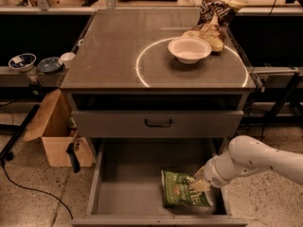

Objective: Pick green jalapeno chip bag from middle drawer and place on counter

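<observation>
Observe that the end effector [201, 183] reaches into the middle drawer [128, 193] from 3 o'clock, touching the 2 o'clock edge of the green jalapeno chip bag [180, 196] at the drawer's 5 o'clock corner, for a lift to the counter [118, 56]; its grip is closed.

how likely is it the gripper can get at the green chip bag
Likely yes: the middle drawer is open, nothing covers the green jalapeno chip bag, and the gripper is down at its edge.
</observation>
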### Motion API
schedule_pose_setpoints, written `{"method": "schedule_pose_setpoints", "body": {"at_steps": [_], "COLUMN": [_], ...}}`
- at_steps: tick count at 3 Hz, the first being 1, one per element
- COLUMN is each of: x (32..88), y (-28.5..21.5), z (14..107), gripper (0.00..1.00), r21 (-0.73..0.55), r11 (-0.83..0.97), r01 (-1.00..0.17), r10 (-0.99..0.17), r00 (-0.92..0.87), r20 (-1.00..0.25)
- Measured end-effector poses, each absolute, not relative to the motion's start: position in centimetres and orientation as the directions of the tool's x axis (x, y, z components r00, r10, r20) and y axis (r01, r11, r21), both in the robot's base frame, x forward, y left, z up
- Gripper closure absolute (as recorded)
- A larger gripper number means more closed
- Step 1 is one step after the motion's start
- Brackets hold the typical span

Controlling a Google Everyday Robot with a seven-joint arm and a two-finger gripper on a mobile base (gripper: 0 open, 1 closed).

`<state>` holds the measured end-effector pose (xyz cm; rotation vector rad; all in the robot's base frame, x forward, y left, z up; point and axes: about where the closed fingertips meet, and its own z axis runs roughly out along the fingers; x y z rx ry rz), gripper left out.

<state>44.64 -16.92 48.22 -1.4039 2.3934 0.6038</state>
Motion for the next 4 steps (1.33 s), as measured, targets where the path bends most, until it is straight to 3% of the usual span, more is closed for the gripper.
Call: {"method": "schedule_pose_setpoints", "body": {"at_steps": [4], "x": [47.2], "y": [-16.4], "z": [60.2], "gripper": [1.00], "r21": [0.041], "r11": [0.379], "r01": [-0.924], "r10": [-0.785], "r00": [-0.345], "r20": [-0.515]}}
